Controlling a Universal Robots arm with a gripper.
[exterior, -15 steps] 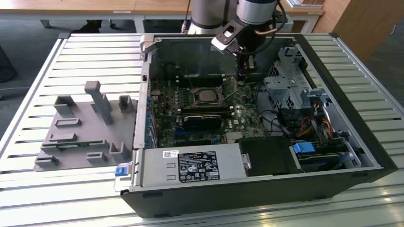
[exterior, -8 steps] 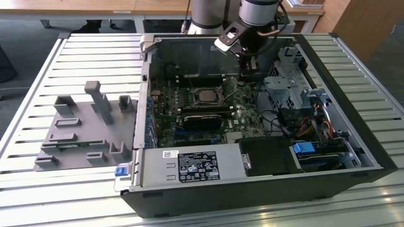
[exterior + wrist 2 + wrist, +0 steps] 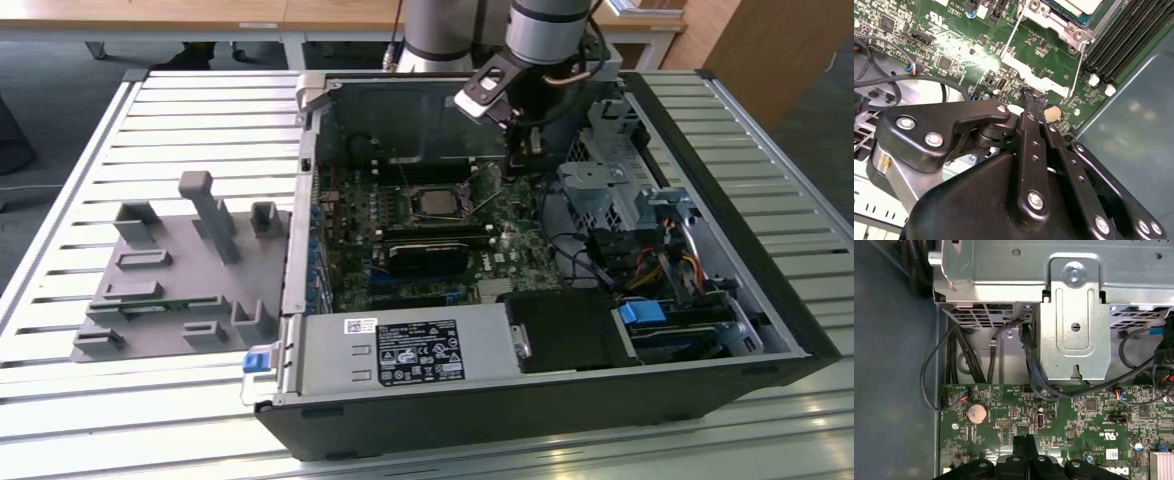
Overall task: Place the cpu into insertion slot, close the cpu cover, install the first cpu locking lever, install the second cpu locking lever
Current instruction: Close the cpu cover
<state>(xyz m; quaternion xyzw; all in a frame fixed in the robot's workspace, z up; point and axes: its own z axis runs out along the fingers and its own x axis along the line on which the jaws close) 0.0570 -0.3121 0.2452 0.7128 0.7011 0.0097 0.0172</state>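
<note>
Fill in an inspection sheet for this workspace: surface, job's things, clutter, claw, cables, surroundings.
Surface: slatted metal table carrying an open computer case.
Job's things: cpu sits on the motherboard; cpu cover appears raised beside it.
Clutter: grey moulded fixture on the exterior view's left.
Claw: claw shut, tips low over the motherboard beside a coin cell.
Cables: black cables loop under the metal cage.
Surroundings: wooden desks behind the table.
</note>
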